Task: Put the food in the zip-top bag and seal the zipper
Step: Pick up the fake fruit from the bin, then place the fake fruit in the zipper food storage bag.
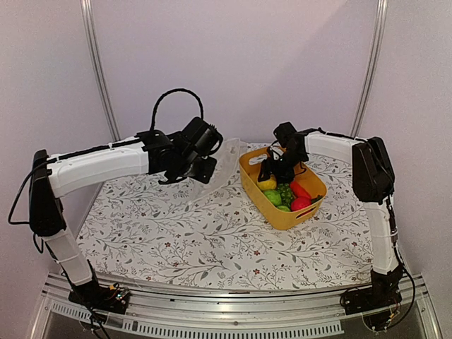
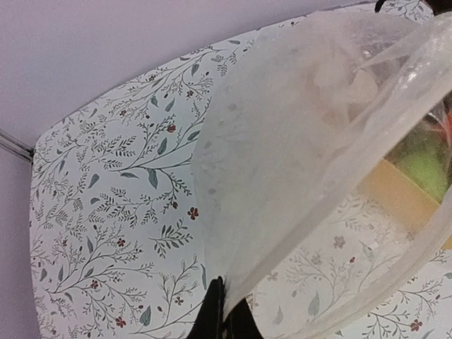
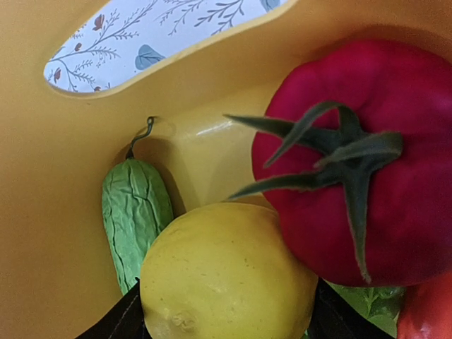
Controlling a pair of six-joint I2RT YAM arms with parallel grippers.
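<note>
1. Top view: a leaf-printed tablecloth [image 1: 212, 240] and pale walls [image 1: 247, 63]. The left gripper [image 1: 203, 169] holds a clear dotted zip-top bag [image 1: 226, 161] left of a yellow plastic tub [image 1: 289, 219].
2. Left wrist: the fingers [image 2: 214, 314] are pinched on the bag's edge. The zipper is indistinct.
3. Right wrist: the right gripper [image 3: 226, 328] straddles a yellow toy lemon [image 3: 226, 275] inside the tub; whether it grips cannot be told. A red toy fruit [image 3: 395, 212] is cut off.

We see the dotted clear bag [image 2: 282, 141] hanging limp — lemon [image 3: 226, 275], red tomato [image 3: 395, 127] and green cucumber [image 3: 134, 219] crowd together in the yellow tub [image 3: 42, 212]
</note>
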